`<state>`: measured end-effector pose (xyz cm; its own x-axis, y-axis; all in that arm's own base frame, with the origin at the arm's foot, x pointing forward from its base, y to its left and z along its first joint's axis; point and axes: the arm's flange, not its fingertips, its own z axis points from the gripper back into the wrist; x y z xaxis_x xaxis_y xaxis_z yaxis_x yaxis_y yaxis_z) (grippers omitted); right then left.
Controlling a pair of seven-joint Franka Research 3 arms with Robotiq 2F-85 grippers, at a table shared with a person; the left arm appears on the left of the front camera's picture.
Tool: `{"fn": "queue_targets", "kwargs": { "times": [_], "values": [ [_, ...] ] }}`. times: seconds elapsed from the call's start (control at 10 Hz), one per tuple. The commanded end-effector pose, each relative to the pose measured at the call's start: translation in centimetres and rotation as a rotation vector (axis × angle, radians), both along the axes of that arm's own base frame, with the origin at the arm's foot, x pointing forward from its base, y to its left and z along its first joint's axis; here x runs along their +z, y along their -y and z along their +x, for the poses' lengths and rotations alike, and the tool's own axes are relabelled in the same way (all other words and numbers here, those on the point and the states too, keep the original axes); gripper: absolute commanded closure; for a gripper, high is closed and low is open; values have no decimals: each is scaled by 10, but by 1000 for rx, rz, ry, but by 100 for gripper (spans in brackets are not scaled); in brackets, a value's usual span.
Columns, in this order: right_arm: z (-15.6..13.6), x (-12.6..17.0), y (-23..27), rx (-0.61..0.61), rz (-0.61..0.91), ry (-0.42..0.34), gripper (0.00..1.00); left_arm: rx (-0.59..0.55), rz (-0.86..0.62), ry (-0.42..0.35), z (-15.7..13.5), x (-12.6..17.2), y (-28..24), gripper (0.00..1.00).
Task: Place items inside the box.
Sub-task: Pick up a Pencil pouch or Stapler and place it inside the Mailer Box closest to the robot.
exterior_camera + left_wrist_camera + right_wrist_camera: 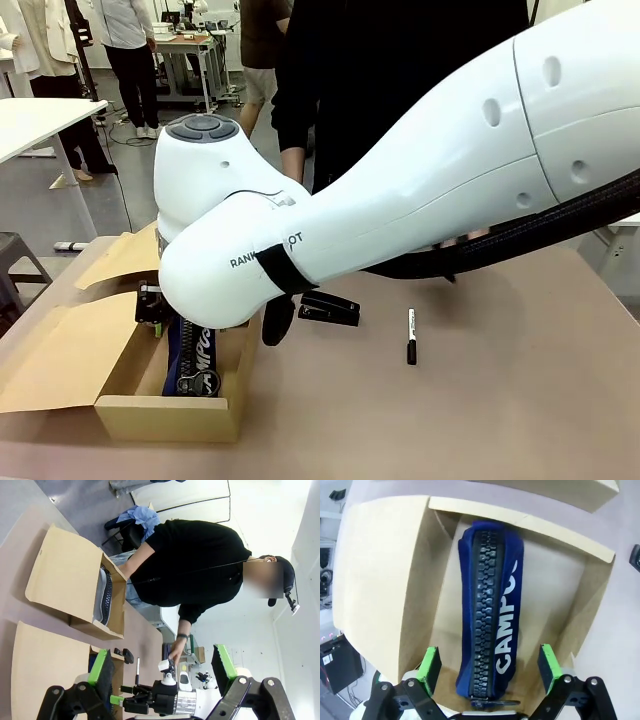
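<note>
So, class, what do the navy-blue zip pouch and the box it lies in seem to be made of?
Navy-blue zip pouch: probably soft fabric, matte, gently rumpled at its edges; the chunky zip teeth look like moulded plastic. Box: plain tan cardboard, matte, with raw cut edges and folded flaps.

A black marker (411,336) lies by itself on the brown table (520,410). A small cardboard box (65,575) stands open on the same table, with a grey pouch (100,592) lying inside it, zip showing. A person in a black top (200,555) stands at the far side, and farther off are a white table (35,120), a grey stool (15,250) and a chair draped with blue cloth (137,519).
</note>
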<state>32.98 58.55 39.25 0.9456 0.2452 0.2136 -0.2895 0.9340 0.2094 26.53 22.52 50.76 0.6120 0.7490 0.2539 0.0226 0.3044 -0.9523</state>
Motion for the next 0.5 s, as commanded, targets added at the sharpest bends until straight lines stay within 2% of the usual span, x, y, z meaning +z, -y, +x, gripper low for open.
{"fn": "queue_targets", "kwargs": {
  "times": [0.0,0.1,0.2,0.4],
  "values": [
    [-9,27,27,157,31,-44,0,1,-2,38,0,-3,2,0],
    [-25,53,57,356,125,-156,0,1,-2,38,0,-3,2,0],
    [-44,78,94,470,119,-190,0,1,-2,38,0,-3,2,0],
    [-73,111,164,493,111,-160,0,1,-2,38,0,-3,2,0]
  ]
}}
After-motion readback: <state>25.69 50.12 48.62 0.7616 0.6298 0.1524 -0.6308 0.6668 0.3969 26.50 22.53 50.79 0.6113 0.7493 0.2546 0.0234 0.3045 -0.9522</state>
